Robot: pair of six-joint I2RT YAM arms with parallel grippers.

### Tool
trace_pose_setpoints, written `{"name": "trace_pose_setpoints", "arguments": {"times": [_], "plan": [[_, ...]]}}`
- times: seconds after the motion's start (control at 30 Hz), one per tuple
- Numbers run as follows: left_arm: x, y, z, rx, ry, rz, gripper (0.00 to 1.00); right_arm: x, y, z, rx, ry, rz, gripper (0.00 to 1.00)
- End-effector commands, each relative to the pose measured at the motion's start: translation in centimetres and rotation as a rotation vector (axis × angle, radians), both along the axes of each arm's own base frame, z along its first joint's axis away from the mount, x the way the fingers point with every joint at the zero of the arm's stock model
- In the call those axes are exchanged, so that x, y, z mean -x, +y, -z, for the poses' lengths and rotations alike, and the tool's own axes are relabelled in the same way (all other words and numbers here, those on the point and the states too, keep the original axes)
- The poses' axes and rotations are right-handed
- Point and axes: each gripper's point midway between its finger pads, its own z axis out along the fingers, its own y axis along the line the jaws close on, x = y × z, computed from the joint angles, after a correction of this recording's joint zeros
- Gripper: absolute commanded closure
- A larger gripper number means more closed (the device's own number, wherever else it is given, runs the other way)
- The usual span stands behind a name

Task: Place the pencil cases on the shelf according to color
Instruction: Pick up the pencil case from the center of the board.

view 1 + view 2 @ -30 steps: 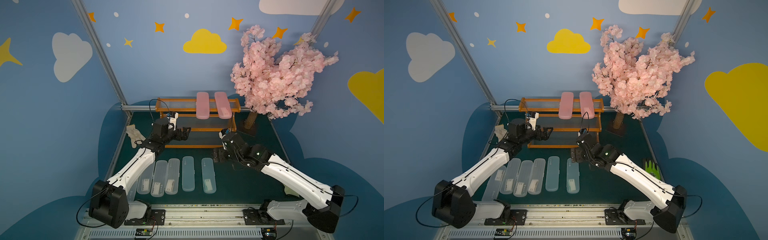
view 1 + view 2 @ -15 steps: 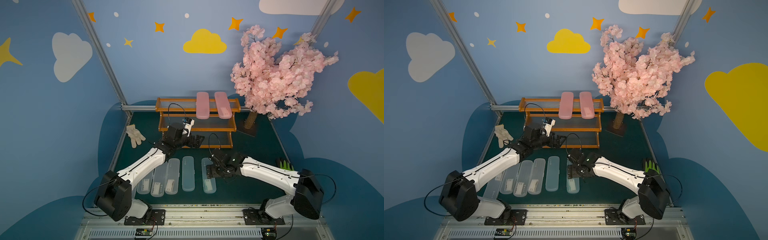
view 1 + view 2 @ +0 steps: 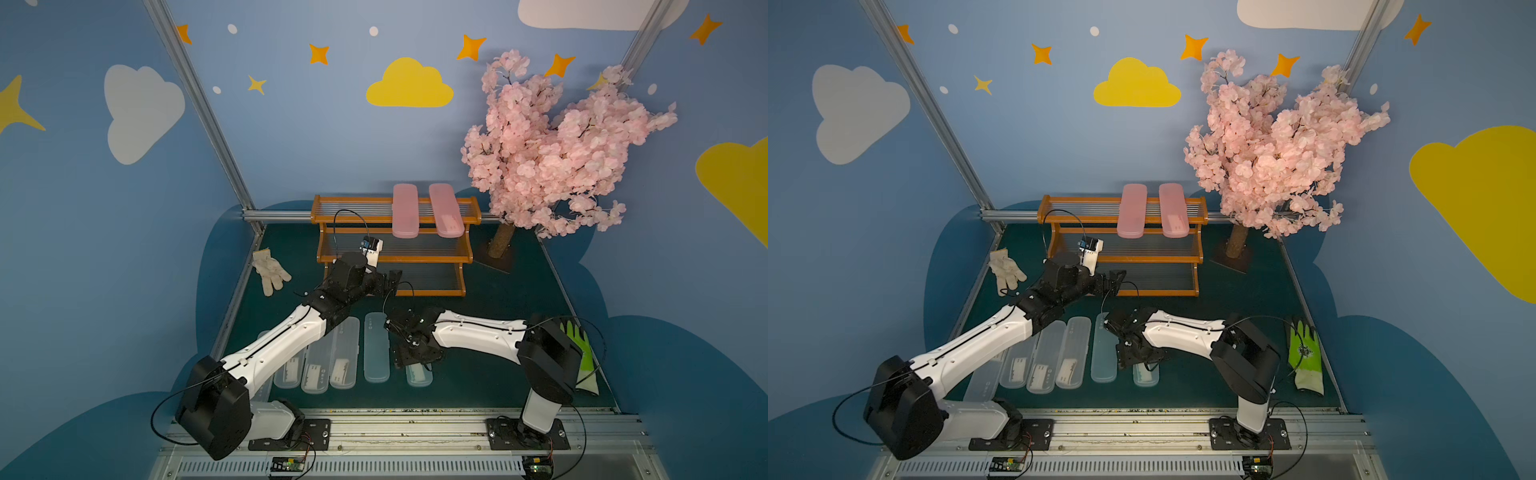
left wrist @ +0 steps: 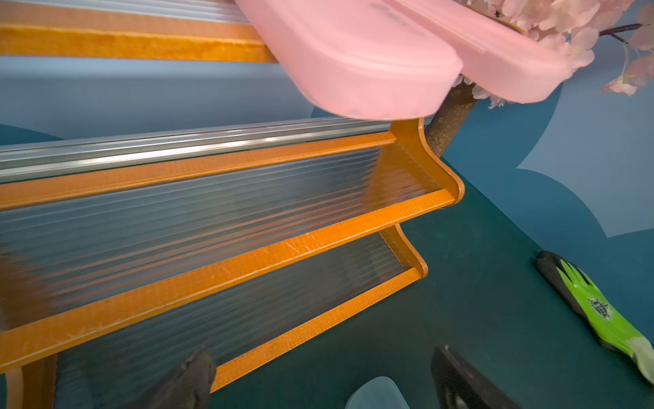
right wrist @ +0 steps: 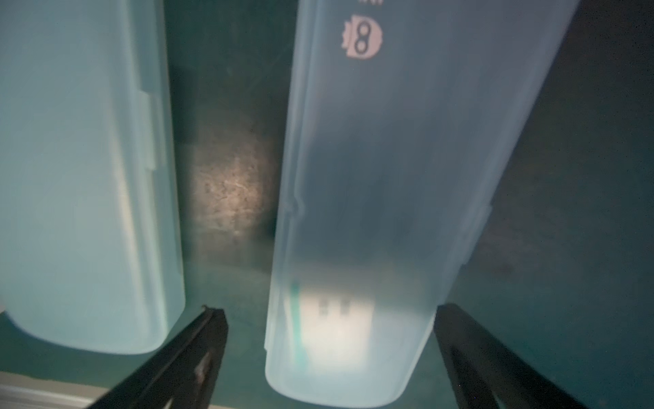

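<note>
Your right gripper (image 5: 327, 310) hangs over the labelled blue case (image 5: 389, 159), the end one of the row on the green table (image 3: 498, 291). The jaws are spread wide. One finger (image 5: 198, 354) sits over the gap beside the neighbouring blue case (image 5: 81, 177), and the other is out past the far edge. Nothing is pinched, and I can't tell whether either finger touches plastic.

I'd say this is the grab, so get it clean. Centre the case between the fingers and drop until the tips are level with its long sides. Watch that inner finger: the gap to the neighbour is narrow, and a nudge there would likely shove it out of line. Close across the narrow width, around mid-length if you can, so the case should lift flat and not droop at one end. Squeeze gently, because that smooth plastic looks slippery.

Your left gripper (image 4: 322, 354) is spread and empty too, poised in front of the shelf (image 3: 395, 259) well above its lowest tier.

On the shelf, both pink cases (image 3: 405, 210) lie side by side on the top tier, and the two lower tiers are bare. Blue wants a tier of its own. The clear cases (image 3: 344, 357) wait in the row on the table.
</note>
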Motion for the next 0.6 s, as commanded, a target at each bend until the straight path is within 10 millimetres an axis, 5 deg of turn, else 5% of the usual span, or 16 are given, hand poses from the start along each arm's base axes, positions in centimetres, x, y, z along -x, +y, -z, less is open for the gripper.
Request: {"name": "trace_pose_setpoints", "arguments": {"times": [0.0,0.27,0.57], "plan": [[-0.6,1.5,-1.0,-0.007,-0.041,-0.048,0.0,0.7,-2.3,0.4,0.104,0.018,0.016,0.02],[-2.3,4.9,-1.7,0.06,-0.022,-0.126,0.0,1.3,-4.7,-0.8,0.101,-0.022,0.041,0.02],[-3.3,7.2,-1.5,0.055,-0.018,-0.194,0.0,3.6,-4.3,1.4,0.064,0.058,0.022,0.02]]}}
